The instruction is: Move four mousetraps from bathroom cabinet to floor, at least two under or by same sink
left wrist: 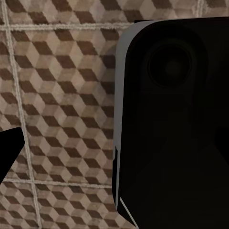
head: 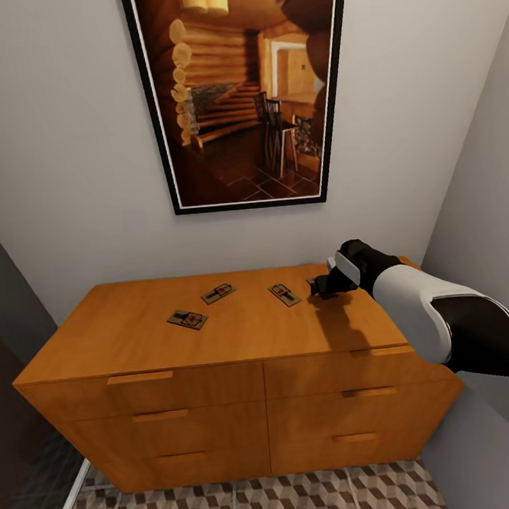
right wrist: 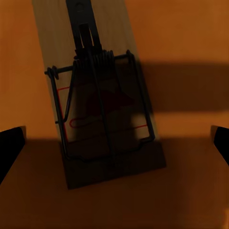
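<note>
The orange-brown cabinet (head: 123, 337) stands against the wall with mousetraps lying flat on its top. One mousetrap (head: 187, 319) lies at the left, a second mousetrap (head: 218, 292) behind it, a third mousetrap (head: 285, 293) right of centre. My right gripper (head: 322, 286) hovers open just over a fourth mousetrap (right wrist: 102, 109), which lies between its spread fingertips (right wrist: 10, 145) without being held. My left gripper (left wrist: 114, 152) hangs low over the cube-patterned bathroom floor (left wrist: 62, 95), one black fingertip (left wrist: 9, 152) at the frame's edge. The sink is out of view.
A large framed picture (head: 238, 95) hangs on the white wall above the cabinet. A grey wall (head: 487, 190) closes in on the right and a dark wall (head: 6, 305) on the left. Patterned floor (head: 251, 507) shows before the drawers. A black robot part (left wrist: 176, 119) blocks the left wrist view.
</note>
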Robot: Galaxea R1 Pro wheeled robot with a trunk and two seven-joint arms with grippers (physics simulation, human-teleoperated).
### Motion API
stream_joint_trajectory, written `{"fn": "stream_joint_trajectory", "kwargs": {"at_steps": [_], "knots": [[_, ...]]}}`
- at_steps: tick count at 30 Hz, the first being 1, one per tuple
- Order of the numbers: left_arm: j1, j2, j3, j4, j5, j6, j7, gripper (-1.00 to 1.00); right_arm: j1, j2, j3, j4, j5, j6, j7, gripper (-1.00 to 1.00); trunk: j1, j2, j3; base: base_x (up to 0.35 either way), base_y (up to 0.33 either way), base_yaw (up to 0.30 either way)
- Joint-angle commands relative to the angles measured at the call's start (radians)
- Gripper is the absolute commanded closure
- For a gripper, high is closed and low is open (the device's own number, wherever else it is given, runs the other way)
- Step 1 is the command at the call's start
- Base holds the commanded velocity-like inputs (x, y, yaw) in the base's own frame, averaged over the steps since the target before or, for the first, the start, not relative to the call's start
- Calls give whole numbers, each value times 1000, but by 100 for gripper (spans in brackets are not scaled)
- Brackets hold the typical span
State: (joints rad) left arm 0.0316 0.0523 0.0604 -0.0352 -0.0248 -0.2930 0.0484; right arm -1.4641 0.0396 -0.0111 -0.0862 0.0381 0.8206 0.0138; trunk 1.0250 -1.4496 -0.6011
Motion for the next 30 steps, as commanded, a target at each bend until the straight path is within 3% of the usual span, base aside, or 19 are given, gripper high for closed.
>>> {"fn": "stream_joint_trajectory", "kwargs": {"at_steps": [1, 12, 13, 30], "knots": [[1, 0, 6, -2, -3, -1, 1, -100, 0, 0, 0, -1, 6, 5, 2, -100, 0, 0, -1, 0, 0, 0], [1, 0, 6, -2, -3, -1, 1, -100, 1, 0, 0, 0, 5, 5, 2, -100, 0, 0, -1, 0, 0, 0], [1, 0, 6, -2, -3, -1, 1, -100, 1, 0, 0, 0, 5, 5, 2, 100, 0, 0, -1, 0, 0, 0], [1, 0, 6, -2, -3, -1, 1, -100, 0, 0, 0, 0, 5, 5, 2, 100, 0, 0, -1, 0, 0, 0]]}}
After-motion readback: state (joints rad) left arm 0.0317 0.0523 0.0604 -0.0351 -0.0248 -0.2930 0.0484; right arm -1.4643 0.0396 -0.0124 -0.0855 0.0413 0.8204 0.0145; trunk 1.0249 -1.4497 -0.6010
